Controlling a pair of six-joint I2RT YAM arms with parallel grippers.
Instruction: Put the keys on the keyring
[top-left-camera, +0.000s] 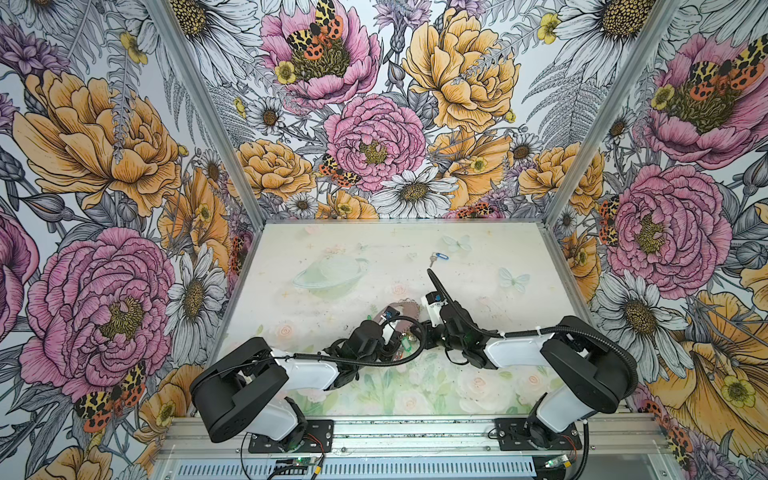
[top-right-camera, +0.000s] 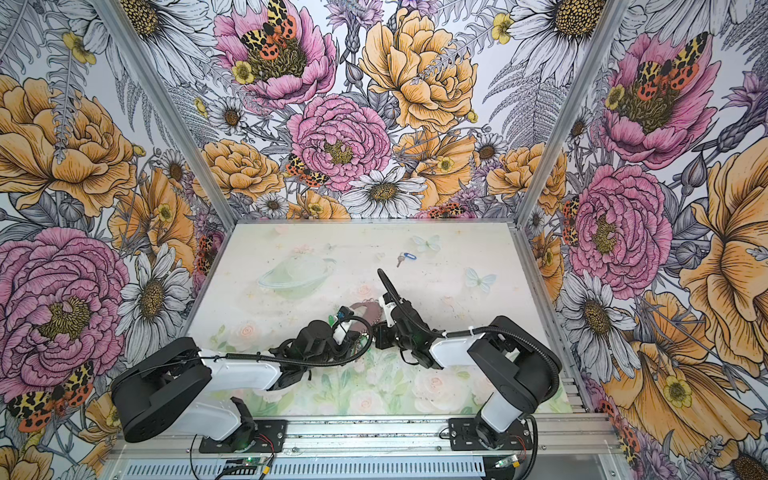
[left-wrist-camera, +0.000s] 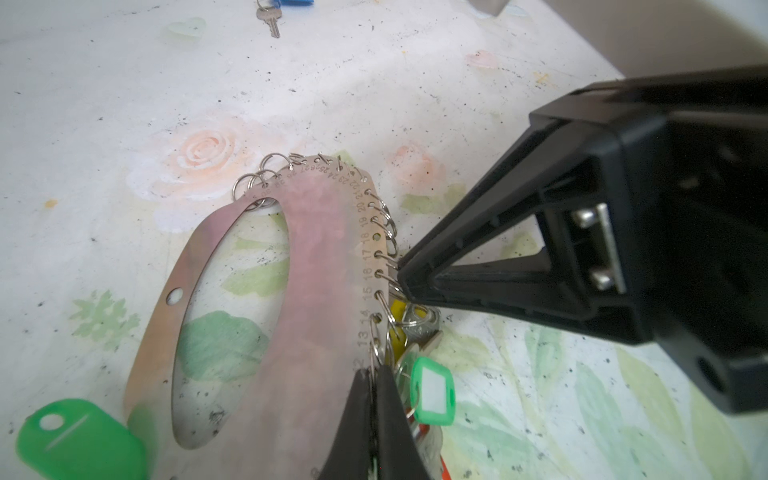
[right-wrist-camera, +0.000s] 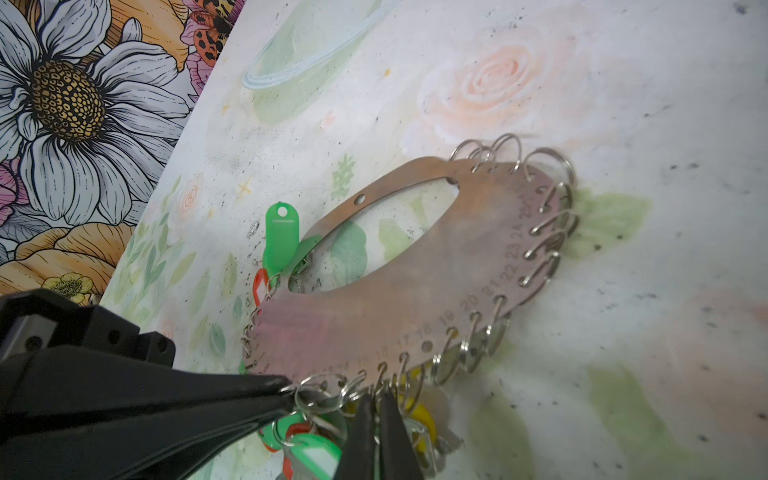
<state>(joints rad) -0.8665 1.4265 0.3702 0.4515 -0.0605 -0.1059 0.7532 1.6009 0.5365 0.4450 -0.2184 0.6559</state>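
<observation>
The keys (top-left-camera: 438, 257), a small silver key on a blue tag, lie alone far back on the table, apart from both arms; the left wrist view shows the keys (left-wrist-camera: 269, 18) at its edge. The keyring (left-wrist-camera: 316, 257), a brownish oval plate edged with wire rings, lies flat at mid-table (top-left-camera: 406, 308). My left gripper (left-wrist-camera: 374, 376) is shut on a small wire ring at the plate's edge. My right gripper (right-wrist-camera: 376, 401) is shut on a neighbouring wire ring a few holes along; its fingertips (left-wrist-camera: 402, 277) touch the rim.
Bunched keys with green (left-wrist-camera: 432, 390), yellow (left-wrist-camera: 397, 311) and red tags hang from rings under both grippers. A loose green tag (right-wrist-camera: 281, 232) lies partly under the plate's other side. Floral walls enclose the table on three sides.
</observation>
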